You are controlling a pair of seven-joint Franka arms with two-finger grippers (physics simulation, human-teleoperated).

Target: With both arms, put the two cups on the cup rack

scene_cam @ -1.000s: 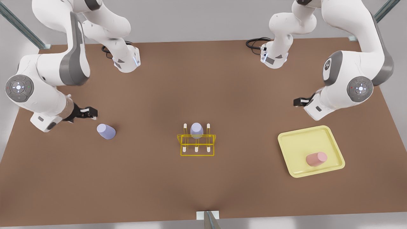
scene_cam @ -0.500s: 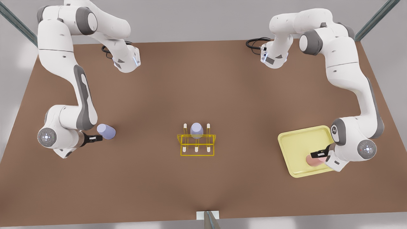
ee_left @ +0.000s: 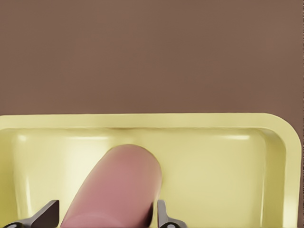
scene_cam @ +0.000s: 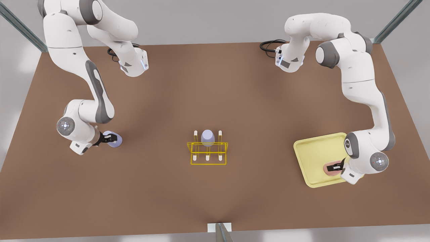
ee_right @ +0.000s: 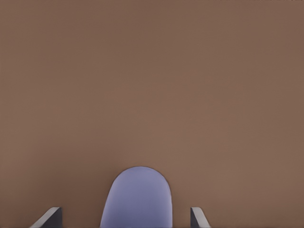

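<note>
The left gripper (scene_cam: 336, 165) is low over the pale-yellow tray (scene_cam: 312, 151) near the surface's (scene_cam: 215, 84) right edge in the front view, its fingers (ee_left: 164, 219) spread around the pink cup (scene_cam: 330, 169) standing upside down there; the right gripper (scene_cam: 110, 138) is at the lavender cup (scene_cam: 116, 141) near the opposite edge, fingers (ee_right: 50, 218) open with gaps either side; a second lavender cup (scene_cam: 207, 137) sits on the yellow cup rack (scene_cam: 207, 153) mid-surface.
</note>
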